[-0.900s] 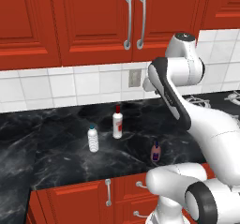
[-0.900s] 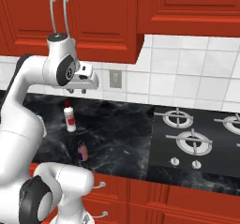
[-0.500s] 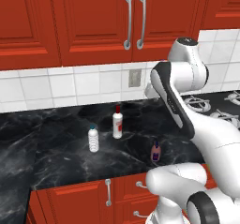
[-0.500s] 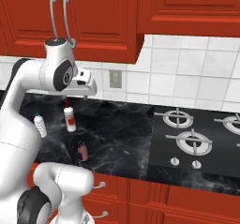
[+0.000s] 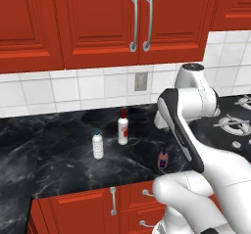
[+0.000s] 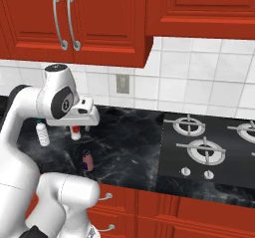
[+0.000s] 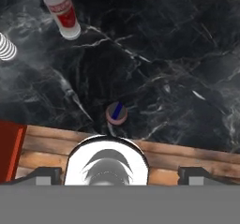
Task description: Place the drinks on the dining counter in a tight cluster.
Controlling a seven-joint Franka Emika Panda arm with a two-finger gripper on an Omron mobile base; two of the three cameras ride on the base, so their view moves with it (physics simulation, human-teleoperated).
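Note:
Three drinks stand on a black marbled counter [image 5: 54,172] under red cabinets. The white bottle with red cap and label [image 5: 122,128] [image 7: 61,10] is at the back. Left of it stands the clear bottle with a teal cap [image 5: 98,145] [image 6: 44,133]. The short purple bottle [image 5: 163,158] [image 7: 116,113] is nearest the counter's front edge. My gripper [image 7: 120,175] hangs open above the counter and looks straight down. The purple bottle's cap lies just ahead of the fingertips, with nothing between the fingers. The dining counter is out of view.
A gas hob [image 6: 204,147] is set into the counter to the right of the bottles. A white tiled wall with a socket [image 5: 141,82] rises behind, and red wall cabinets [image 5: 139,22] hang overhead. The wooden floor [image 7: 197,157] shows below the counter's front edge.
The gripper has stayed wide open. The arm's upper joints have swung and the hand has tipped down over the counter. The bottles have not moved.

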